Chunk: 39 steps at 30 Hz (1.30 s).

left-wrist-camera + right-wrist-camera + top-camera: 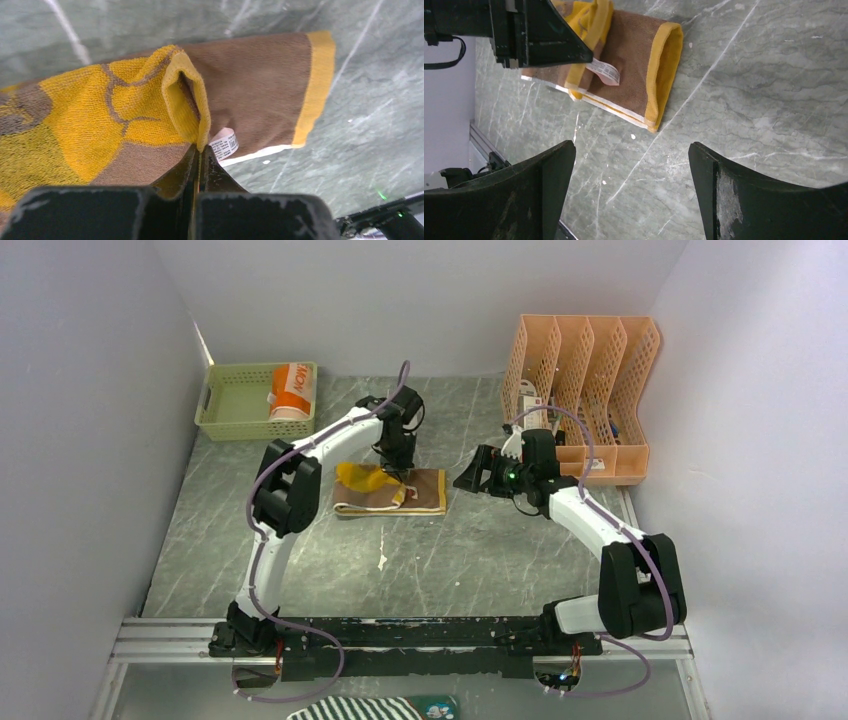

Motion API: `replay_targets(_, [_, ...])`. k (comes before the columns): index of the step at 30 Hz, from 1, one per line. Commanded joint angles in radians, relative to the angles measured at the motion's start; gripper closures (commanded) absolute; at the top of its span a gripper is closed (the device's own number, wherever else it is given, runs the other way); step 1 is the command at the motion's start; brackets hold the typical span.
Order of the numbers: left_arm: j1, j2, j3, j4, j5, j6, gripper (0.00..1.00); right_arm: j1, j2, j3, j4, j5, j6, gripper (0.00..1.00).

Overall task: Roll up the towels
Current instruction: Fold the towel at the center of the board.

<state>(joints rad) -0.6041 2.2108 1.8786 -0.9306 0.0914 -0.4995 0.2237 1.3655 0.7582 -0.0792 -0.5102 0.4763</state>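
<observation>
A black-and-white striped cloth (pixel 375 708) lies nearest, below the arm bases. Beyond them, on the grey marbled counter (pixel 450 560), the yellow and brown cloth towel (pixel 400 492) lies folded near the middle. Its yellow edge is lifted and pinched in the clenched left gripper (pixel 200 150), with a white label (pixel 225 145) beside the fingertips. Just right of the towel, apart from it, the right gripper (pixel 631 150) hangs with jaws spread wide, grasping nothing. Farther back left, a rolled orange towel (pixel 291 390) sits in a green plastic basket (pixel 225 405). A peach slotted file rack (pixel 585 380) stands back right.
</observation>
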Motion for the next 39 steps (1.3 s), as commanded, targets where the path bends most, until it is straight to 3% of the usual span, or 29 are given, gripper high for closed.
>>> replay_targets(1, [-0.015,0.007,0.042,0.040,0.124,-0.074,0.93,0.002,-0.018,-0.014,-0.019,0.022,-0.014,0.15])
replay_targets(15, [-0.026,-0.030,-0.110,0.240,0.257,-0.202,0.93,0.001,-0.001,-0.017,-0.020,0.029,-0.018,0.15])
replay_targets(39, [-0.045,-0.076,-0.178,0.363,0.254,-0.294,0.93,0.002,0.021,-0.043,0.001,0.019,-0.008,0.14])
